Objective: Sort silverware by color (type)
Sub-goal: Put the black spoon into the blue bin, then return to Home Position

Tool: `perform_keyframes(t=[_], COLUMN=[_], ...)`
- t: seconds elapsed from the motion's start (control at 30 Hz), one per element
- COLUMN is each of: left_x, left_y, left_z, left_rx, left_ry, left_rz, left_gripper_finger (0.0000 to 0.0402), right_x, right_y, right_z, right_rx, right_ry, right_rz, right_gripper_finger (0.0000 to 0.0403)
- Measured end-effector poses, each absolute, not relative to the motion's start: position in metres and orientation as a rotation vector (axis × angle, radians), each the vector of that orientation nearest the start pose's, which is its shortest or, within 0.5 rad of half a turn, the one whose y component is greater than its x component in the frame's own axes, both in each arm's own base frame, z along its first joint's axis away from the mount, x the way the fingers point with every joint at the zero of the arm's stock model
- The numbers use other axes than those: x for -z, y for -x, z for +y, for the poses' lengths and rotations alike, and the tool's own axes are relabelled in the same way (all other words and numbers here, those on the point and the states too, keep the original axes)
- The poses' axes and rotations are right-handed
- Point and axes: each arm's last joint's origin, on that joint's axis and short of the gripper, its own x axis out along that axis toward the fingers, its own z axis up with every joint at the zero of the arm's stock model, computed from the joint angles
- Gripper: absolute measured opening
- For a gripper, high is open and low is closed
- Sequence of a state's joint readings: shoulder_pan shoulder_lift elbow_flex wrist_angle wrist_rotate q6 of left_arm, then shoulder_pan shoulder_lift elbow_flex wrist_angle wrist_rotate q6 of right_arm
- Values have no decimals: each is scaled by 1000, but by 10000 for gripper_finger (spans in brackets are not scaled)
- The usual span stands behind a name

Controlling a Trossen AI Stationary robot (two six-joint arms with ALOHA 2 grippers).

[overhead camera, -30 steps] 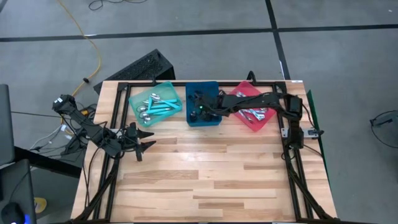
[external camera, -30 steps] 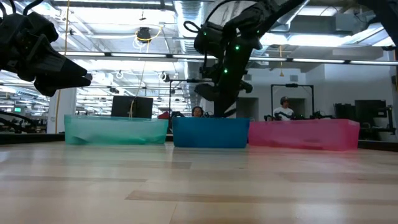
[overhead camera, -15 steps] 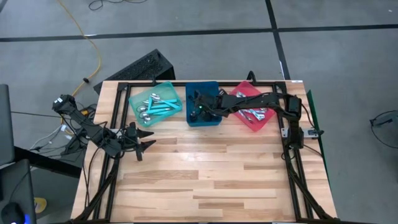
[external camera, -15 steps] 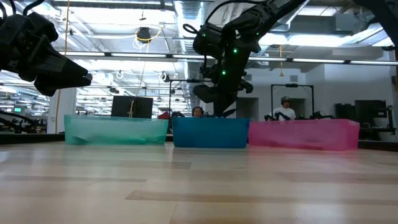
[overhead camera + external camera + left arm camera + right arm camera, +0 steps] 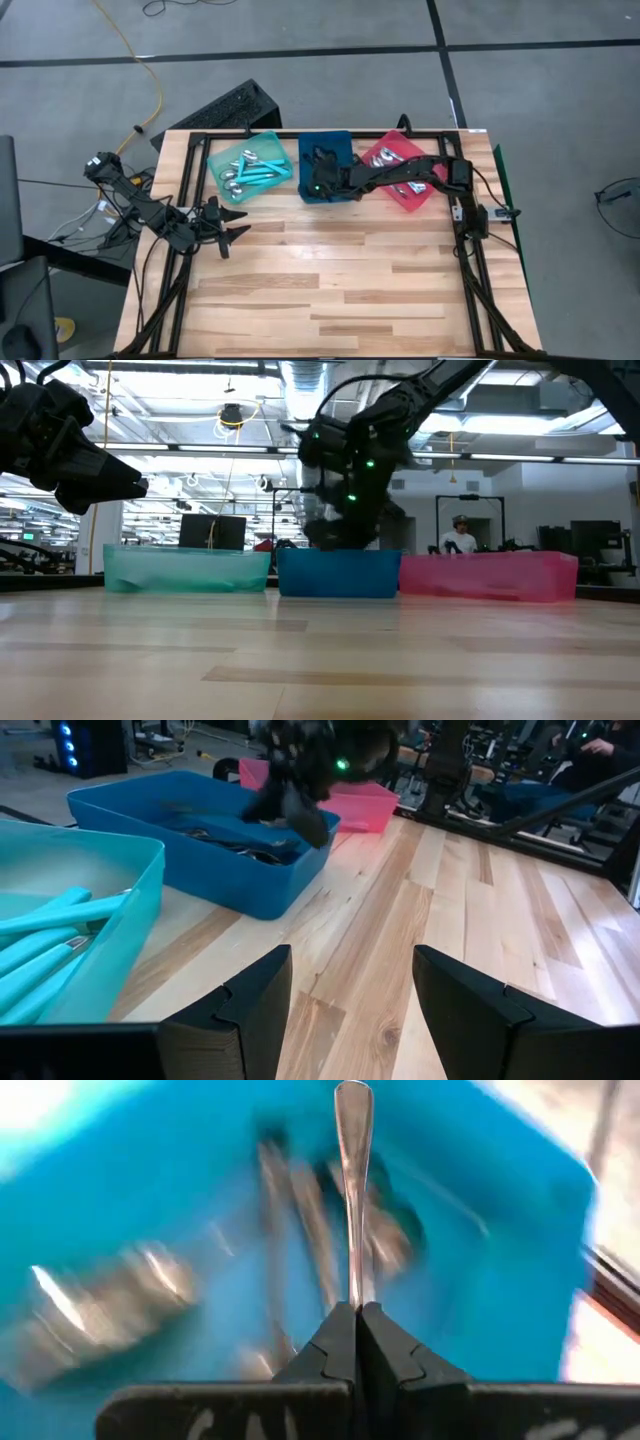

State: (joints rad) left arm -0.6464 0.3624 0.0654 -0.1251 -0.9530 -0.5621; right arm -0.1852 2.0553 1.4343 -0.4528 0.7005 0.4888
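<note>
Jaws of right gripper (image 5: pixel 356 1312) clamped on spoon (image 5: pixel 354 1180), now dipped lower into blue tray (image 5: pixel 326 160) than before; release likely next. Left gripper (image 5: pixel 232 222) parked apart, empty.

Tabletop (image 5: pixel 330 290): pale wooden planks, edged by a dark metal frame (image 5: pixel 470 270). Along its far edge stood three rectangular plastic trays in a row, close together: teal tray (image 5: pixel 214 160) at the left, blue tray (image 5: pixel 325 139) in the middle, pink-red tray (image 5: pixel 415 203) at the right, the outer two set at an angle. The near boards lay bare.
</note>
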Motion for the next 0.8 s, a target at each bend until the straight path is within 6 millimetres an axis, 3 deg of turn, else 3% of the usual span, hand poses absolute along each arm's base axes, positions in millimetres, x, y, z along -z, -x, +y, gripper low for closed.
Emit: perform_keyframes(t=[0.4,0.8], left_x=[-147,-146], left_y=[-96,-97], left_z=[-43,-43], left_rx=[-375,-376], left_ry=[245,242], left_rz=[209,214], left_gripper_finger=[194,194], right_x=[-138,-144], right_y=[-419,-417], right_z=[-99,-98], right_rx=[1072,1020], right_ry=[-109,-120], right_rz=[819,847], right_gripper_finger=[20,20])
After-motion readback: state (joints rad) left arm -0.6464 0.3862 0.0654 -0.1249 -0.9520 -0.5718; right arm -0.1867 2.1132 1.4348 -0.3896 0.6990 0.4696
